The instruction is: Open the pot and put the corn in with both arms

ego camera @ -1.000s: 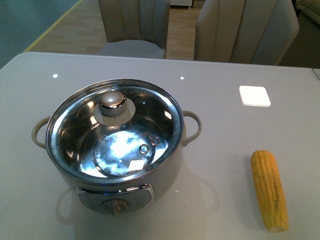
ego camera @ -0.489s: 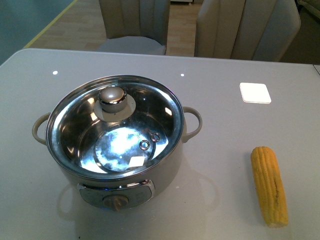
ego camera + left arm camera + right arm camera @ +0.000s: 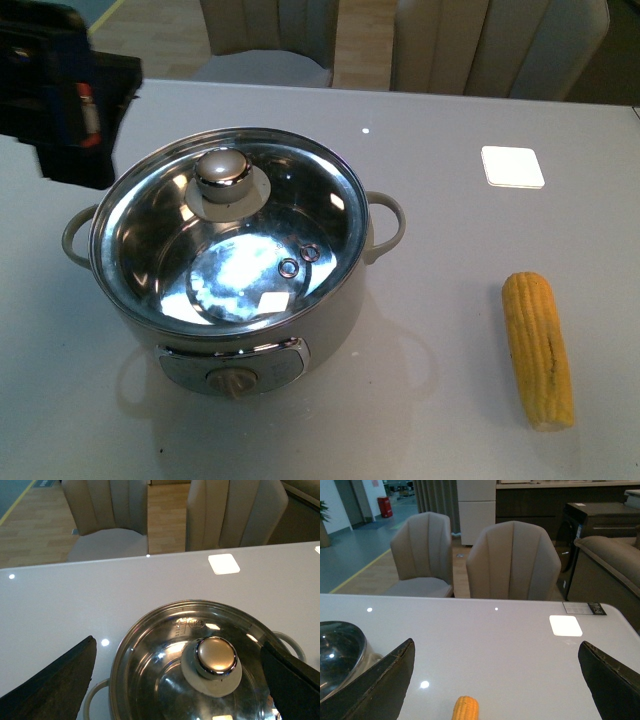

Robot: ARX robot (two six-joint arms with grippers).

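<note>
Left end effector (image 3: pixel 177 644), jaws spread and empty, hangs beside the pot (image 3: pixel 330 330), aiming at the lid knob (image 3: pixel 216 656) for the lift. The right end effector (image 3: pixel 496 644), spread too, sights the corn (image 3: pixel 538 350) lying right of the pot.

Staged home dining area, probably inside a bigger hall. Glossy grey table (image 3: pixel 520 645) with the pot (image 3: pixel 338 325) on it, two beige upholstered chairs (image 3: pixel 512 560), wood floor (image 3: pixel 35 525), sofa (image 3: pixel 615 565) at right. Upper left of the right wrist view: yellow floor line (image 3: pixel 362 570), red bin (image 3: pixel 385 506).
</note>
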